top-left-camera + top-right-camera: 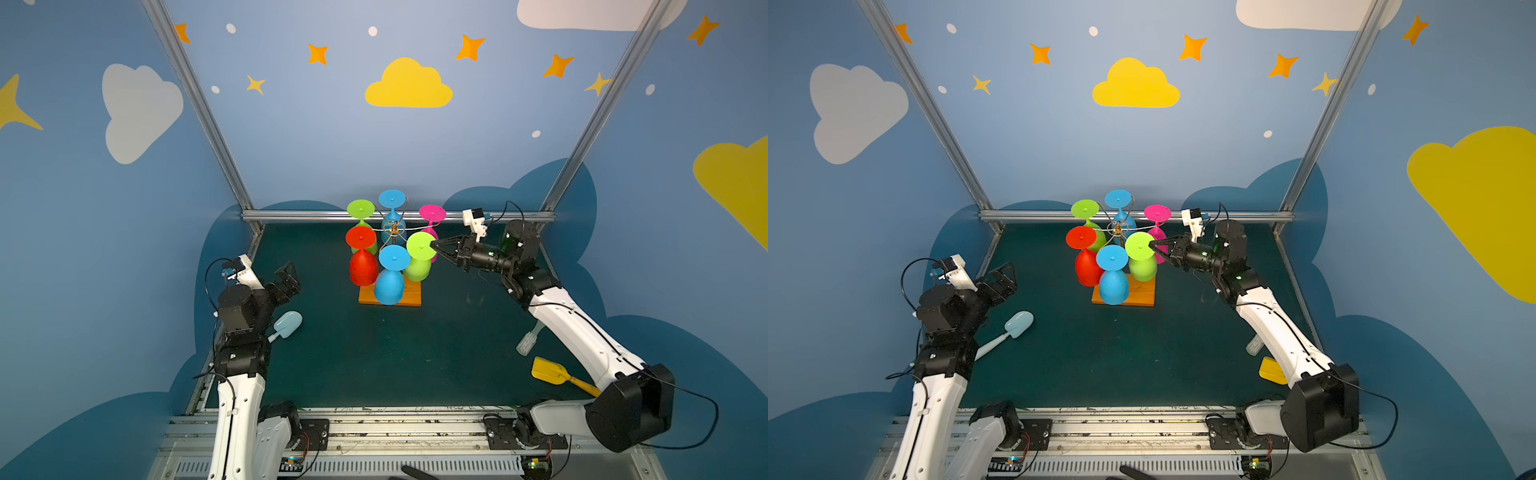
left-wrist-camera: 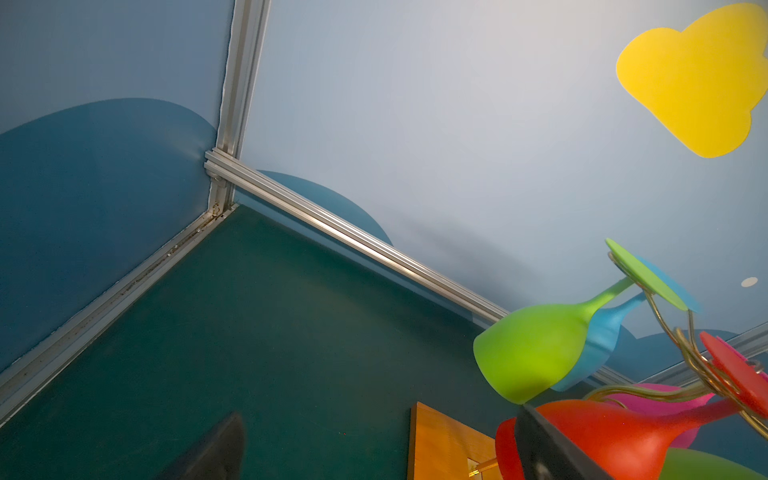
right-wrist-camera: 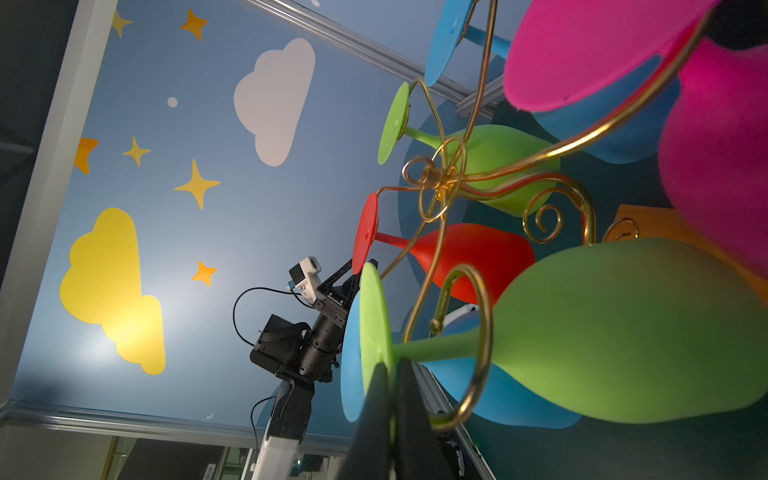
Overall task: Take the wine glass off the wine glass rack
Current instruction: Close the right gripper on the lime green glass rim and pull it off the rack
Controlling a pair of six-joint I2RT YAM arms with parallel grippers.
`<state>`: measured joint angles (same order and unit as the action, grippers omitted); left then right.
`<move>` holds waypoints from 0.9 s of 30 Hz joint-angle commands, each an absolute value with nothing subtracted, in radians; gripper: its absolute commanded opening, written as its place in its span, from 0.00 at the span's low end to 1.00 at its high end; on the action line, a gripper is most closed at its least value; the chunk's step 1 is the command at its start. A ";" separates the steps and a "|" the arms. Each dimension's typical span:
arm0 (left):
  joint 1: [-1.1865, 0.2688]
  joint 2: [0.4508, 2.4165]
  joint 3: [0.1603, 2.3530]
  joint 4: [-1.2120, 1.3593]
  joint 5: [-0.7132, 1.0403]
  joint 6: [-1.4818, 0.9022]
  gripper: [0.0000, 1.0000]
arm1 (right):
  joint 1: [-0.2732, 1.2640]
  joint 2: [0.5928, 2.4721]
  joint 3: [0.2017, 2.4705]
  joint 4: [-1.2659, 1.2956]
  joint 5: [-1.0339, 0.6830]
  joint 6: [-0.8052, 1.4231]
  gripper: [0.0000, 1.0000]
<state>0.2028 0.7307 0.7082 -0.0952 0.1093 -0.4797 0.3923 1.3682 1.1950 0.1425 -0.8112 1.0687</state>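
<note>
Right gripper [image 3: 392, 368] sits closest in our right wrist view, fingers clamped shut on the rim of the green glass [image 3: 623, 332] foot. Both top views agree, with the tip at the edge of that foot disc. Glass is not off yet: we see it hanging bowl-down, stem threaded through a scroll arm on the near-right side of the rack [image 1: 411, 296]. Rack stands mid-table, toward the far edge, with five more glasses hung the same way: red glass [image 1: 363, 268] near-left, blue glass [image 1: 390, 286] at the front, pink glass [image 1: 432, 212] far-right, second blue glass [image 1: 392, 199] and second green glass [image 1: 360, 209] at the back. Left gripper [image 1: 291, 277] is spread wide, holding nothing, near the left edge of the table [image 1: 395, 353], well apart from the rack. We also have a pale scoop [image 1: 286, 324] by the left edge beside that arm, plus a white brush [image 1: 527, 343] and a yellow scoop [image 1: 546, 370] by the right edge, partly hidden by the right arm.
</note>
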 commanded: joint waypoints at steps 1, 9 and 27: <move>0.206 0.718 0.698 -0.071 0.115 -0.484 0.99 | 0.401 1.384 1.254 0.195 -0.807 1.068 0.00; 0.206 0.716 0.698 -0.074 0.114 -0.480 0.99 | 0.400 1.427 1.296 0.210 -0.770 1.069 0.00; 0.207 0.710 0.699 -0.077 0.111 -0.476 0.99 | 0.292 1.417 1.236 0.336 -0.724 1.182 0.00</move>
